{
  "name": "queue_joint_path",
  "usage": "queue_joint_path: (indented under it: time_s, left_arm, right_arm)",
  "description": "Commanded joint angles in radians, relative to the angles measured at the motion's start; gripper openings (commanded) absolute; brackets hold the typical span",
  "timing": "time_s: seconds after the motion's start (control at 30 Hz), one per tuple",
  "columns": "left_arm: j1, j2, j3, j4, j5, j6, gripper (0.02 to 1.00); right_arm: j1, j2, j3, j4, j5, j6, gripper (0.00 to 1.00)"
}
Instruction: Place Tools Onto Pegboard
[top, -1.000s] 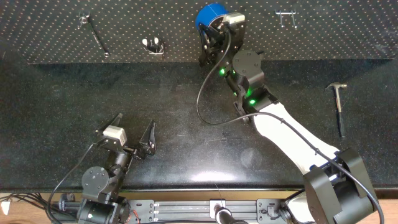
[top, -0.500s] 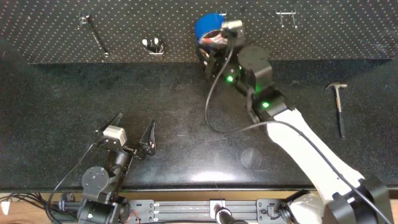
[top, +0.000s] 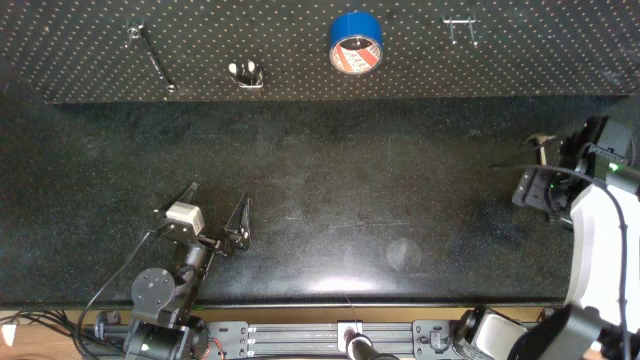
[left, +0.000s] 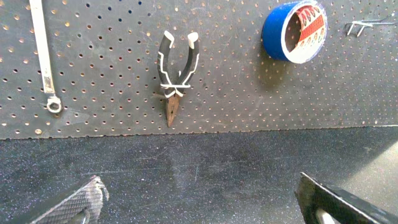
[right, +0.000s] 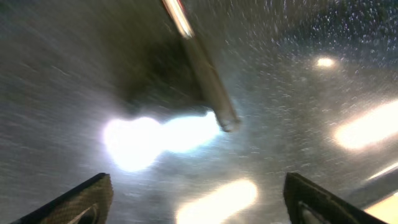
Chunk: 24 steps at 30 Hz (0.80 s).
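blue tape roll (top: 355, 43) released, hangs on pegboard (top: 80, 60); right gripper (right: 199, 202) swung above hammer (right: 205, 81), jaws wide; left gripper (top: 213, 208) parked, jaws wide.

Broad worktop (top: 330, 190) between the arms, pegboard (top: 60, 60) beyond hung with wrench (top: 155, 58), pliers (top: 246, 74), tape roll (top: 356, 44), hammer (right: 202, 74) near right hand (right: 199, 199)

Left claw (top: 214, 203) open near base, right claw (top: 530, 187) open

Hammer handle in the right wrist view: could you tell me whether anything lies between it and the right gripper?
Nothing visible does. The hammer handle lies on the bare dark tabletop, ahead of the open right gripper.
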Motion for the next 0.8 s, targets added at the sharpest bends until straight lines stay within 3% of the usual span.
queue_joint_path:
  time_s: [0.03,0.07,0.1,0.2,0.67,0.7,0.73,0.8]
  left_arm:
    - [-0.003,-0.007,-0.002,-0.005,0.011,-0.009,0.993]
    - [-0.003,-0.007,-0.002,-0.005,0.011,-0.009,0.993]
    - [-0.003,-0.007,-0.002,-0.005,0.011,-0.009,0.993]
    - [-0.003,-0.007,-0.002,-0.005,0.011,-0.009,0.993]
    - [-0.003,-0.007,-0.002,-0.005,0.011,-0.009,0.993]
    - [-0.003,-0.007,-0.002,-0.004,0.011,-0.009,0.993]
    - [-0.003,-0.007,-0.002,-0.005,0.011,-0.009,0.993]
    - [-0.003,-0.007,-0.002,-0.005,0.011,-0.009,0.993]
  right_arm:
    - [-0.08,0.118,-0.002,-0.004,0.072,-0.606,0.958]
    - [-0.089,0.119,-0.002,0.029,0.027,-0.612,0.958]
    - [-0.108,0.123,-0.002,0.067,-0.129,-0.656,0.958]
    - [-0.127,0.239,-0.002,0.193,-0.185,-0.7,0.958]
    - [-0.162,0.393,-0.002,0.211,-0.182,-0.583,0.947]
    - [-0.162,0.393,-0.002,0.21,-0.182,-0.583,0.766]
    - [-0.162,0.393,-0.002,0.21,-0.182,-0.564,0.187]
    - [-0.162,0.394,-0.002,0.211,-0.182,-0.565,0.077]
